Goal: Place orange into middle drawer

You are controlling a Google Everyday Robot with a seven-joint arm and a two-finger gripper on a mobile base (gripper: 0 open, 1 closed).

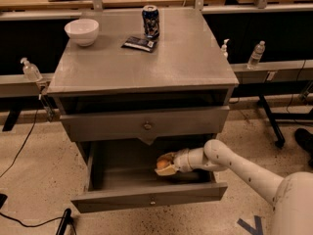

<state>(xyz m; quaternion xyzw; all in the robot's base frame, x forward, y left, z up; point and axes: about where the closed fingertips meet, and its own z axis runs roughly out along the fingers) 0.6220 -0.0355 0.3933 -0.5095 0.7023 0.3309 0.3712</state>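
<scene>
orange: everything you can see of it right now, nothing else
The orange shows only as a small bright-orange patch, smooth and round as far as visible. It is held in the gripper, whose pale fingers cover it above and below. It is inside the open middle drawer, low over the floor toward the right side. Whether it touches the drawer floor cannot be told.
</scene>
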